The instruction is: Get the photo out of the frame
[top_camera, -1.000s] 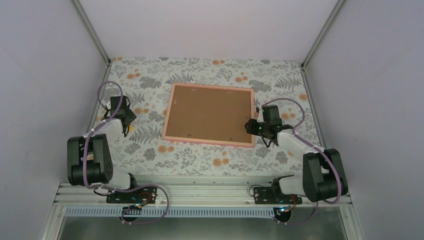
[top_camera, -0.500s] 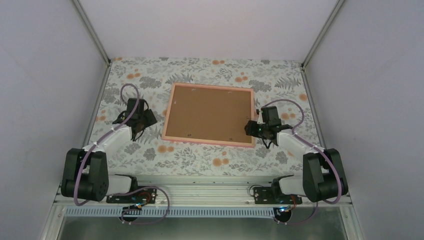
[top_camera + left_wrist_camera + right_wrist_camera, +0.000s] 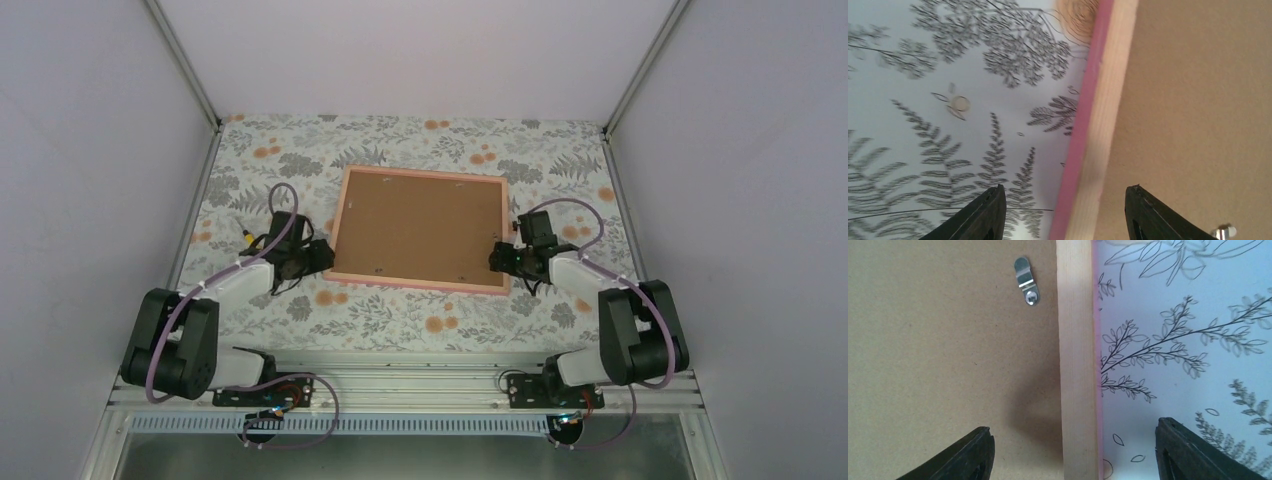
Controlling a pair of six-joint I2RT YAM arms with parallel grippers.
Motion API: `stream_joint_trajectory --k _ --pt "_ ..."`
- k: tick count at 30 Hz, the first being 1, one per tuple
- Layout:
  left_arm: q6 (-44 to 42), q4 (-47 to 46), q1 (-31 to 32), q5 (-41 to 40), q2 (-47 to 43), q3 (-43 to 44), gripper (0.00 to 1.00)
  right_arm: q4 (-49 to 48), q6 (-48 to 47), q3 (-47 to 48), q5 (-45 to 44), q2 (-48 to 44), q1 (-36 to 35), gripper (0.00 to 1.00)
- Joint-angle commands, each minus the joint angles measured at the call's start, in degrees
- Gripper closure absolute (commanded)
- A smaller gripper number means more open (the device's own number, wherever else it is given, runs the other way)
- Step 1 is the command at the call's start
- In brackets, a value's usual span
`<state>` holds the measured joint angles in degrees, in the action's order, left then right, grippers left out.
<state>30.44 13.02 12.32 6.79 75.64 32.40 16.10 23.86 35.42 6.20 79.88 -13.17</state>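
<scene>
Since the photo lies hidden under the backing (image 3: pixel 420 228) in the face-down frame (image 3: pixel 415 282), likely light, bendy and crease-prone, an edge grip is advised, the left gripper (image 3: pixel 319 258) and right gripper (image 3: pixel 503 257) being held open at the frame's sides.

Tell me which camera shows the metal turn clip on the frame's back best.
Right wrist: the clip sits whole on the backing board beside the frame rail. Top external shows only tiny specks; left wrist catches a cut-off metal bit at its edge.
</scene>
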Motion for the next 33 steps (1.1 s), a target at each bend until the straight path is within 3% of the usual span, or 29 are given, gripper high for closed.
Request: stream_joint_trajectory --k 1,17,27,33 --pt "-0.21 -3.33 1.76 4.15 1.84 -1.11 0.40 -2.69 0.25 2.00 2.73 2.43 -0.52 0.29" --pt "1.04 -4.49 5.77 5.77 3.23 -0.57 0.48 -3.69 -4.20 15.47 6.30 16.87 -0.46 0.27" --pt "0.34 -1.71 5.77 1.97 2.42 -0.61 0.59 0.58 -5.24 13.62 0.50 10.17 -1.82 0.20" --pt "-0.11 0.05 5.72 -1.04 2.42 0.35 0.69 1.73 -3.71 10.49 -2.99 4.48 -6.93 0.19"
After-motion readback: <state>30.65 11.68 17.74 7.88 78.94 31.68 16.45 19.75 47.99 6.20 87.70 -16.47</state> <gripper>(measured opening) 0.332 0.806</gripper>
